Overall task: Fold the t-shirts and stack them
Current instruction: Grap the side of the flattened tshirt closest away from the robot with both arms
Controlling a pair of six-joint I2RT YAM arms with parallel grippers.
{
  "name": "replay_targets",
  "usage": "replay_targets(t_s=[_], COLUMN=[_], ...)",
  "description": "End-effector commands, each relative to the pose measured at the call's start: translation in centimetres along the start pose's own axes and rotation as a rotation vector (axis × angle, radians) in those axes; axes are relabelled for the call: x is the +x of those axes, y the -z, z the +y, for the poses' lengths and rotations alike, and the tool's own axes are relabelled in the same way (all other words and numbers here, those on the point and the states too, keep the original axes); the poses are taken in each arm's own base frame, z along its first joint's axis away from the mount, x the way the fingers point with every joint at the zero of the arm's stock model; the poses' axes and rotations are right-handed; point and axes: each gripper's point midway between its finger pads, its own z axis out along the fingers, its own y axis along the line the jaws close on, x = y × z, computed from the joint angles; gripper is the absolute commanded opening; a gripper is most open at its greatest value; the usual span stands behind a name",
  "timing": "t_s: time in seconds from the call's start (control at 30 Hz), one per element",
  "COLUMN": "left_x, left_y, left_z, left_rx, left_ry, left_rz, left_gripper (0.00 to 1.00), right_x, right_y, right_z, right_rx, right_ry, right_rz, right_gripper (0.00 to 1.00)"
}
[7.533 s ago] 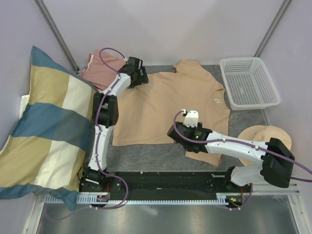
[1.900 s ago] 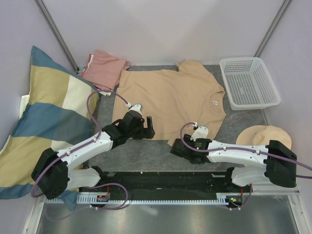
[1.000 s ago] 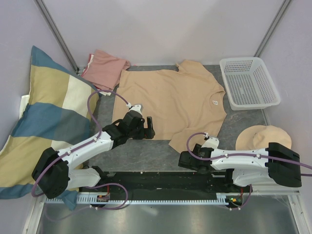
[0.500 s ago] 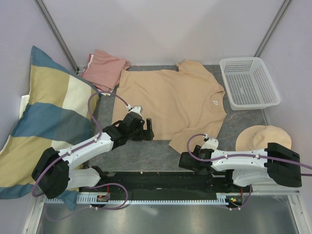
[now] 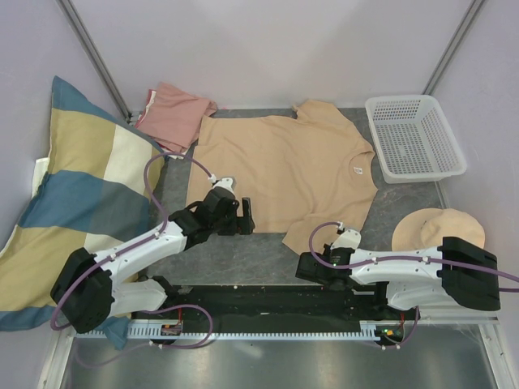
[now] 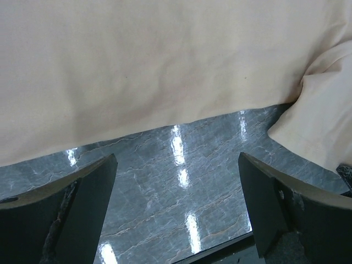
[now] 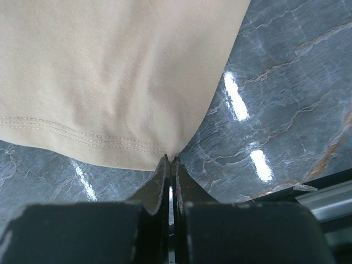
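The tan t-shirt (image 5: 280, 170) lies spread flat on the grey table (image 5: 243, 247), its neck label to the right. A salmon-pink t-shirt (image 5: 174, 109) sits bunched at the back left. My right gripper (image 5: 315, 253) is low at the near sleeve. In the right wrist view this gripper (image 7: 169, 158) is shut on the stitched hem corner of the tan t-shirt (image 7: 110, 82), and the cloth puckers at the tips. My left gripper (image 5: 243, 217) stands open just short of the near side edge. In the left wrist view the left gripper (image 6: 176, 203) has only bare table between its fingers.
A big blue, yellow and cream pillow (image 5: 73, 211) fills the left side. A white mesh basket (image 5: 413, 134) stands at the back right. A round beige hat (image 5: 438, 227) lies near the right arm. The black base rail (image 5: 268, 301) runs along the near edge.
My right gripper has closed onto the sleeve hem. The left arm has barely moved since a second ago; several seconds back it was at the shirt's far left corner.
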Motion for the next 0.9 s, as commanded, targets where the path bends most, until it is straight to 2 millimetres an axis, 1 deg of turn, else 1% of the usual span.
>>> replay_targets(t_s=[0.0,0.03,0.1,0.13,0.17,0.23,0.27,0.3,0.37,0.4,0.47,0.5,0.53,0.57,0.6,0.67,0.7,0.8,0.87], left_x=[-0.5,0.0,0.3,1.4,1.2,2.1,2.1,2.2,2.1,2.1,1.8,1.6,1.4,0.8,0.9,0.0,0.1,-0.5,-0.8], left_y=[1.1,1.6,2.2,2.5,3.1,3.9,4.4,4.6,5.0,5.0,5.1,5.2,5.2,5.3,5.1,4.8,4.4,3.7,3.5], left_z=[1.6,2.9,4.2,5.2,5.6,7.8,8.5,9.7,10.9,12.1,13.4,14.6,15.0,15.6,16.1,16.2,16.3,16.0,16.2], left_rx=[-0.078,-0.136,-0.195,-0.238,-0.245,-0.342,-0.364,-0.403,-0.429,-0.457,-0.485,-0.510,-0.517,-0.534,-0.556,-0.556,-0.564,-0.554,-0.562], left_ry=[0.021,0.056,0.096,0.127,0.151,0.203,0.223,0.254,0.308,0.358,0.403,0.453,0.454,0.478,0.482,0.487,0.485,0.489,0.492], left_rz=[-0.030,-0.020,-0.029,-0.010,-0.032,-0.043,-0.058,-0.068,-0.076,-0.076,-0.088,-0.090,-0.091,-0.106,-0.096,-0.100,-0.083,-0.088,-0.097], left_gripper=[1.00,1.00,1.00,1.00,1.00,1.00,1.00,1.00,1.00,1.00,0.99,0.98,0.94,0.92,0.90,0.88,0.88,0.86,0.81], right_x=[2.3,2.3,2.2,2.1,2.1,2.1,2.1,2.2,2.2,2.2,2.2,2.2,2.2,2.2,2.1,2.0,2.0,1.7,1.6], right_y=[-0.7,-0.8,-0.7,-0.7,-0.7,-0.7,-0.7,-0.7,-0.8,-0.9,-1.0,-1.0,-1.0,-1.1,-1.1,-1.1,-1.1,-1.2,-1.3], right_z=[0.1,0.2,0.5,0.7,0.8,1.0,1.2,1.2,1.4,1.5,1.7,1.9,2.0,2.0,2.1,2.2,2.2,2.1,1.9], right_rx=[-0.004,-0.007,-0.012,-0.015,-0.017,-0.025,-0.030,-0.031,-0.039,-0.038,-0.046,-0.049,-0.052,-0.052,-0.054,-0.057,-0.058,-0.056,-0.056], right_ry=[-0.008,-0.006,0.011,0.016,0.021,0.034,0.035,0.048,0.053,0.056,0.070,0.074,0.081,0.084,0.083,0.087,0.087,0.090,0.083], right_rz=[0.081,0.078,0.073,0.071,0.069,0.069,0.068,0.070,0.075,0.074,0.081,0.082,0.086,0.084,0.084,0.086,0.086,0.087,0.089], right_gripper=[0.00,0.00,0.00,0.00,0.00,0.00,0.00,0.00,0.00,0.00,0.00,0.00,0.00,0.00,0.00,0.00,0.00,0.00,0.00])
